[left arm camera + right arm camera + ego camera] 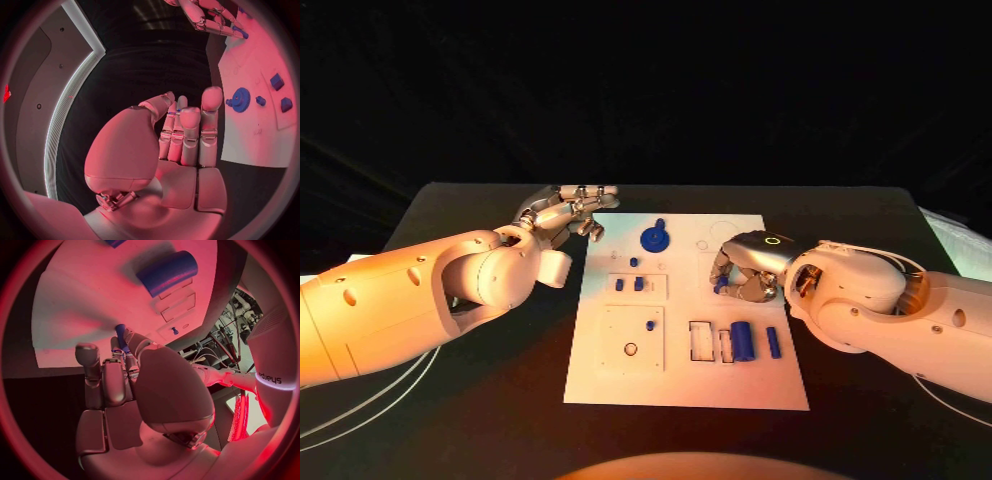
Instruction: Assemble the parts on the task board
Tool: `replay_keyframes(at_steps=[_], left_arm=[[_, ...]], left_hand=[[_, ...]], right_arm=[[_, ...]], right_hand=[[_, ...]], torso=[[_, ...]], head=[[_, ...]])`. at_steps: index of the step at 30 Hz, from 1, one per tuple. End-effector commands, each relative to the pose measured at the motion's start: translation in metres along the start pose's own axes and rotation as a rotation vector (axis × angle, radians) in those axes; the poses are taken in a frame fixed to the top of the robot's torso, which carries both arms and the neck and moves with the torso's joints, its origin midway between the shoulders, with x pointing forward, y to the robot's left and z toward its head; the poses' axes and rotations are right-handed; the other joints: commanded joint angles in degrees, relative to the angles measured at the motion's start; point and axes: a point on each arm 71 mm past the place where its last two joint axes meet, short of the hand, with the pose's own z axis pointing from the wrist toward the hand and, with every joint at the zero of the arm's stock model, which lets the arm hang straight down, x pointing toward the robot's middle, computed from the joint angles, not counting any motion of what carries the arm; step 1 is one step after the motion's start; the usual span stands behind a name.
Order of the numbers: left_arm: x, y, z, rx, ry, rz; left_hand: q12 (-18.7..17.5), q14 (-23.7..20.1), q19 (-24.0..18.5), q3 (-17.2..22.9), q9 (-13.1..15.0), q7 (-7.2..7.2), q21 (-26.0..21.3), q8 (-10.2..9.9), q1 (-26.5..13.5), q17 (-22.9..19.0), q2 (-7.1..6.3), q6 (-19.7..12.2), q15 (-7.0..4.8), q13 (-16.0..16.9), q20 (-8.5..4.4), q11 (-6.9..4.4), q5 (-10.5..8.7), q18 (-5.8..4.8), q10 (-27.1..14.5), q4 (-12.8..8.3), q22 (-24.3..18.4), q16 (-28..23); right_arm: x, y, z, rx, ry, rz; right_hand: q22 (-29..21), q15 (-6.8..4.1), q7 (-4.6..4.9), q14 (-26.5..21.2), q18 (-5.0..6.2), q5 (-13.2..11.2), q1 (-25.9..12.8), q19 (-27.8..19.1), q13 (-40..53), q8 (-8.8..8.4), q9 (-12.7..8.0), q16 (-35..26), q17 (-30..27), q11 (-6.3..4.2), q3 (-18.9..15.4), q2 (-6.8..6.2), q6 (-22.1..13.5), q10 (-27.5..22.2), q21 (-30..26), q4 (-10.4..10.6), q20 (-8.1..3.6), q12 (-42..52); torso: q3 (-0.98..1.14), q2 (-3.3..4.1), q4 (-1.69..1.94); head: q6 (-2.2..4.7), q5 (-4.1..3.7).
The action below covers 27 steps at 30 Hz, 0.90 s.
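One small blue peg (122, 335) sits pinched in your right hand (744, 272), fingers curled over the task board (687, 385). Just beside that hand lies the blue cylinder (744, 341). Your left hand (568, 212) holds nothing, fingers loosely apart at the board's far corner, the blue gear (655, 238) near its fingertips.

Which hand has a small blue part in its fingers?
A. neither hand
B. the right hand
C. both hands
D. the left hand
B: the right hand pinches a slim blue part over the white board, while the left hand hangs beside the board with straight fingers and nothing in them.
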Motion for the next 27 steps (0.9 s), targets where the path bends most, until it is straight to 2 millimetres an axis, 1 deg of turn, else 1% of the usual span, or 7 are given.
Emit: replay_keyframes(at_steps=[1, 10, 14, 16, 18, 22, 27], left_arm=[[0.002, 0.0, 0.0, 0.001, 0.018, -0.01], [0.002, 0.0, 0.001, 0.0, 0.019, -0.011], [0.003, 0.001, 0.001, -0.002, 0.022, -0.012], [0.004, 0.001, 0.002, -0.002, 0.025, -0.013], [0.005, 0.001, 0.002, -0.003, 0.027, -0.013], [0.006, 0.002, 0.002, -0.004, 0.031, -0.015], [0.009, 0.002, 0.004, -0.006, 0.038, -0.017]], left_hand=[[0.2, -0.4, -0.48, -0.44, -0.08, -0.18, -0.17, 0.15, -0.19, -0.03, 0.33, -0.36, 0.06, 0.07, 0.05, -0.01, -0.09, 0.99, -0.54, -0.02, -0.05, -0.14], [0.2, -0.4, -0.48, -0.44, -0.08, -0.18, -0.17, 0.15, -0.19, -0.03, 0.33, -0.36, 0.06, 0.07, 0.05, -0.01, -0.09, 0.99, -0.54, -0.02, -0.05, -0.14], [0.2, -0.4, -0.48, -0.44, -0.08, -0.18, -0.17, 0.15, -0.19, -0.03, 0.33, -0.36, 0.06, 0.07, 0.05, -0.01, -0.09, 0.99, -0.54, -0.02, -0.05, -0.14], [0.2, -0.4, -0.48, -0.44, -0.08, -0.18, -0.17, 0.15, -0.19, -0.03, 0.33, -0.36, 0.06, 0.07, 0.05, -0.01, -0.09, 0.99, -0.54, -0.02, -0.05, -0.14], [0.2, -0.4, -0.48, -0.44, -0.08, -0.18, -0.17, 0.15, -0.19, -0.03, 0.33, -0.36, 0.06, 0.07, 0.05, -0.01, -0.09, 0.99, -0.54, -0.02, -0.05, -0.14], [0.2, -0.4, -0.48, -0.44, -0.08, -0.18, -0.17, 0.15, -0.19, -0.03, 0.33, -0.36, 0.06, 0.07, 0.05, -0.01, -0.09, 0.99, -0.54, -0.02, -0.05, -0.14], [0.2, -0.4, -0.48, -0.44, -0.08, -0.18, -0.17, 0.15, -0.19, -0.03, 0.33, -0.36, 0.06, 0.07, 0.05, -0.01, -0.09, 0.99, -0.54, -0.02, -0.05, -0.14]], right_arm=[[-0.003, 0.003, -0.002, -0.018, -0.046, -0.011], [-0.022, 0.017, -0.014, -0.055, -0.092, 0.042], [-0.031, 0.033, -0.019, -0.105, -0.119, 0.06], [-0.033, 0.044, -0.018, -0.137, -0.123, 0.073], [-0.032, 0.057, -0.016, -0.173, -0.12, 0.09], [-0.025, 0.083, -0.008, -0.252, -0.101, 0.118], [-0.008, 0.112, -0.001, -0.34, -0.07, 0.149]], right_hand=[[0.28, -0.32, 0.2, 2.57, -0.42, -0.21, 1.1, 0.4, 0.59, -0.08, 0.01, 0.27, 0.14, -2.5, 0.73, 0.51, 0.18, 3.17, 0.31, -0.2, -0.02, -0.27], [0.53, -0.32, 0.31, 2.57, -0.45, -0.23, 1.15, 0.41, 0.66, -0.22, -0.01, 0.4, 0.24, -2.48, 1.33, 0.21, 0.11, 3.54, 0.56, -0.67, -0.05, -0.43], [0.84, -0.28, 0.43, 2.57, -0.48, 0.19, 1.22, 0.43, 0.7, -0.36, -0.03, 0.51, 0.34, -2.4, 1.91, -0.09, 0.06, 3.68, 0.85, -1.16, -0.05, -0.67], [1.06, -0.26, 0.46, 2.56, -0.52, 0.33, 1.2, 0.49, 0.72, -0.4, -0.03, 0.53, 0.34, -2.38, 2.08, -0.21, 0.06, 3.73, 1.01, -1.31, -0.05, -0.74], [1.06, -0.26, 0.46, 2.56, -0.52, 0.34, 1.2, 0.49, 0.72, -0.41, -0.03, 0.53, 0.34, -2.38, 2.1, -0.22, 0.06, 3.73, 1.01, -1.32, -0.05, -0.75], [0.87, -0.21, 0.58, 2.52, -0.46, 0.51, 1.14, 0.28, 0.71, -0.56, -0.08, 0.44, 0.19, -2.28, 2.49, -0.34, -0.07, 3.66, 0.97, -1.59, -0.03, -0.98], [0.83, -0.15, 0.65, 2.49, -0.44, 0.65, 1.15, 0.14, 0.72, -0.69, -0.12, 0.41, 0.14, -2.21, 2.85, -0.42, -0.18, 3.6, 1.01, -1.87, 0.01, -1.17]], torso=[[0.0, -0.01, -0.02], [-0.03, -0.02, -0.01], [-0.09, -0.09, 0.0], [-0.07, -0.05, 0.02], [-0.04, -0.04, 0.05], [-0.1, -0.07, 0.01], [-0.2, -0.02, 0.36]], head=[[0.02, 0.0], [0.02, 0.09], [-0.04, 0.23], [-0.03, 0.41], [-0.1, 0.63], [-0.18, 0.97], [-0.56, 1.45]])
